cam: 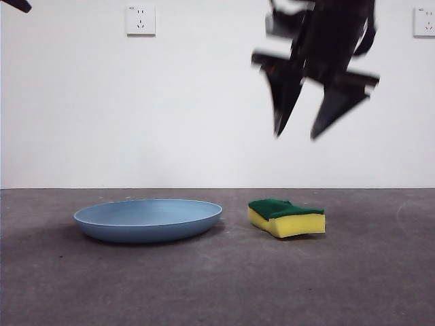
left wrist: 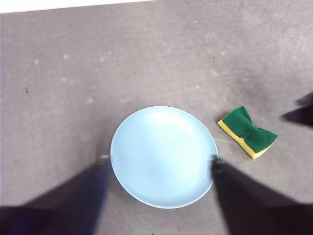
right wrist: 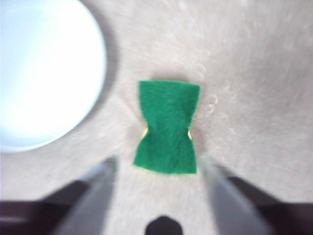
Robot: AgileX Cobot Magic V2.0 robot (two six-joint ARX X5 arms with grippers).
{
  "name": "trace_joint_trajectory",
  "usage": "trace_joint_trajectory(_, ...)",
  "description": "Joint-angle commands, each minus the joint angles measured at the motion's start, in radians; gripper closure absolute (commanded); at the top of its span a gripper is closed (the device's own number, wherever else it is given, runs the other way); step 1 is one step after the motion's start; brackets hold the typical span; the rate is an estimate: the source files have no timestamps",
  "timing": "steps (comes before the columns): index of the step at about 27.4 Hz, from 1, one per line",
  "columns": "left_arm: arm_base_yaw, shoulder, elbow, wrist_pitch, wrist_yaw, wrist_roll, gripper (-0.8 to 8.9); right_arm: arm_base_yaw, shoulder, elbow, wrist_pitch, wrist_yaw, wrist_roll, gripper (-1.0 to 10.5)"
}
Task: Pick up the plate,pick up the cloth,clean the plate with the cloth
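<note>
The light-blue plate (cam: 148, 219) lies flat on the grey table, left of centre. To its right rests the cloth (cam: 287, 217), a yellow sponge with its green layer facing up. High above the sponge hangs my right gripper (cam: 297, 134), open and empty. Its wrist view shows the cloth (right wrist: 168, 127) lying just ahead of the spread jaws of the right gripper (right wrist: 159, 164), with the plate (right wrist: 44, 73) off to one side. My left gripper (left wrist: 159, 163) is open high over the plate (left wrist: 164, 156); the cloth (left wrist: 247, 131) lies beside it.
A white wall with two sockets (cam: 141, 20) stands behind the table. A black tip of the other arm (cam: 16, 5) shows at the top left corner. The table edge meets the wall (left wrist: 73, 5) in the left wrist view.
</note>
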Motion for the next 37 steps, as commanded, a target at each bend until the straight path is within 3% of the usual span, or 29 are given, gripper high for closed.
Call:
trace_joint_trajectory(1,-0.004,0.001,-0.001,0.014,-0.004,0.046,8.22,0.003,-0.106,-0.008,-0.002,-0.002,-0.025,9.6)
trace_joint_trajectory(8,-0.015,-0.002,-0.011,0.084,-0.004,0.081,8.22,0.015,-0.390,-0.048,0.063,0.001,-0.042,9.6)
trace_joint_trajectory(12,-0.037,-0.078,-0.127,0.204,-0.007,0.089,8.22,0.055,-0.551,-0.212,0.198,0.015,-0.069,9.6)
trace_joint_trajectory(21,-0.048,-0.345,-0.504,0.421,-0.060,0.050,8.22,0.082,-0.841,-0.637,0.406,0.145,-0.041,9.6)
trace_joint_trajectory(25,-0.048,-0.409,-0.592,0.484,-0.058,0.043,8.22,0.080,-0.886,-0.718,0.425,0.165,-0.040,9.6)
trace_joint_trajectory(37,-0.048,-0.377,-0.593,0.452,-0.056,0.043,8.17,0.077,-0.886,-0.718,0.422,0.165,-0.041,9.5)
